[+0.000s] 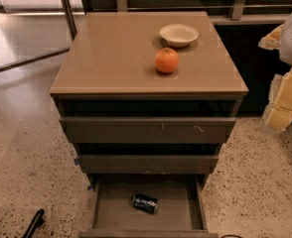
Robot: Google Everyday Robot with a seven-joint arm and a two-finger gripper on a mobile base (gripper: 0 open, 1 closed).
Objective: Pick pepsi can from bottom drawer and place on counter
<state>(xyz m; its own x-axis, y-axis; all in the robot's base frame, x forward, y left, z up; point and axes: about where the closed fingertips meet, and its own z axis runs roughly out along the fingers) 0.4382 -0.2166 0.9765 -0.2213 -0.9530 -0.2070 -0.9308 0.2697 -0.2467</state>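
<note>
We see warm, fairly dim light from above. The counter (111, 58) carries a soft sheen, the orange (166, 60) and the bowl (179, 34) cast short shadows, the bottom drawer (116, 209) sits in shade, and the gripper (281, 108) at the right edge glows pale.

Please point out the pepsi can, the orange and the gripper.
pepsi can (145, 203): camera view, middle of its dark side.
orange (166, 60): camera view, centre of the fruit.
gripper (283, 102): camera view, right edge, its pale yellow part.
</note>
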